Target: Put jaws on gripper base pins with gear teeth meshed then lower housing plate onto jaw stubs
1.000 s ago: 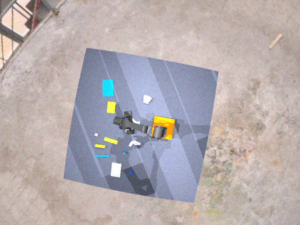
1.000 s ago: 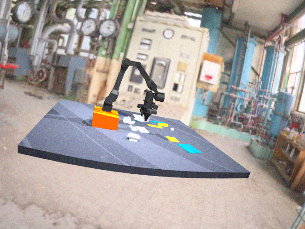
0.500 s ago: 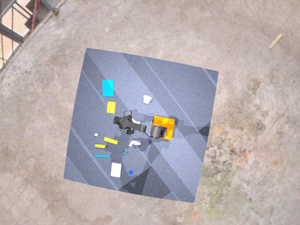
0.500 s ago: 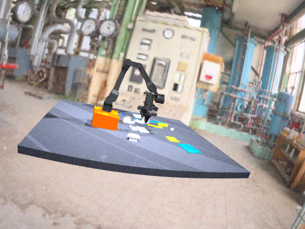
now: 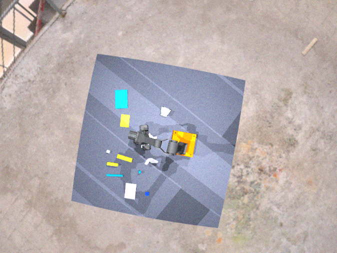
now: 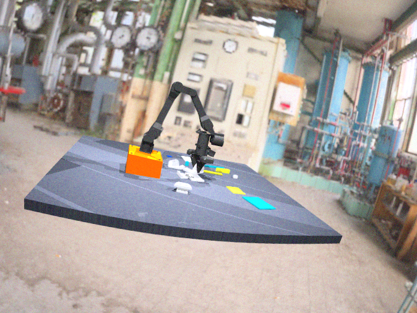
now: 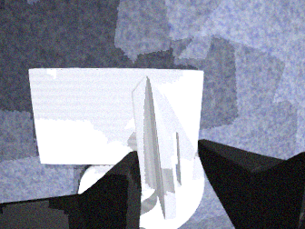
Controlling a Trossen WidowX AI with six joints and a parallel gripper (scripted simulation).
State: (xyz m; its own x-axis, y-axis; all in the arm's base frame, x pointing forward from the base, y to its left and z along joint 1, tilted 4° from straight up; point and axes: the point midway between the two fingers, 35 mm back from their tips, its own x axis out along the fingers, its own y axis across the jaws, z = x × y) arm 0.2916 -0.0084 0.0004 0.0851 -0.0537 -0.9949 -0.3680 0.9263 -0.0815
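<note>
My gripper (image 6: pixel 198 171) (image 7: pixel 168 153) points down, shut on a white jaw (image 7: pixel 145 132), a thin, pointed piece standing edge-on between the fingertips. Behind and below it in the wrist view is the white gripper base (image 7: pixel 77 100) (image 5: pixel 152 136), a rectangular plate with a rounded part partly hidden by the left finger. Whether the held jaw touches the base or a pin cannot be told. A second white, bent jaw (image 5: pixel 151 160) (image 6: pixel 173 163) lies apart from the base. A white piece with a rounded top, seemingly the housing plate (image 5: pixel 164 111) (image 6: pixel 182 185), rests apart on the table.
The orange box (image 5: pixel 190 136) (image 6: pixel 143 165) stands under the arm's foot. A cyan plate (image 5: pixel 121 99) (image 6: pixel 258 202) and a yellow square (image 5: pixel 124 120) lie on one side. Yellow bars (image 5: pixel 124 157), a cyan bar (image 5: pixel 114 175), a white rectangle (image 5: pixel 130 191) and small cubes lie on the other.
</note>
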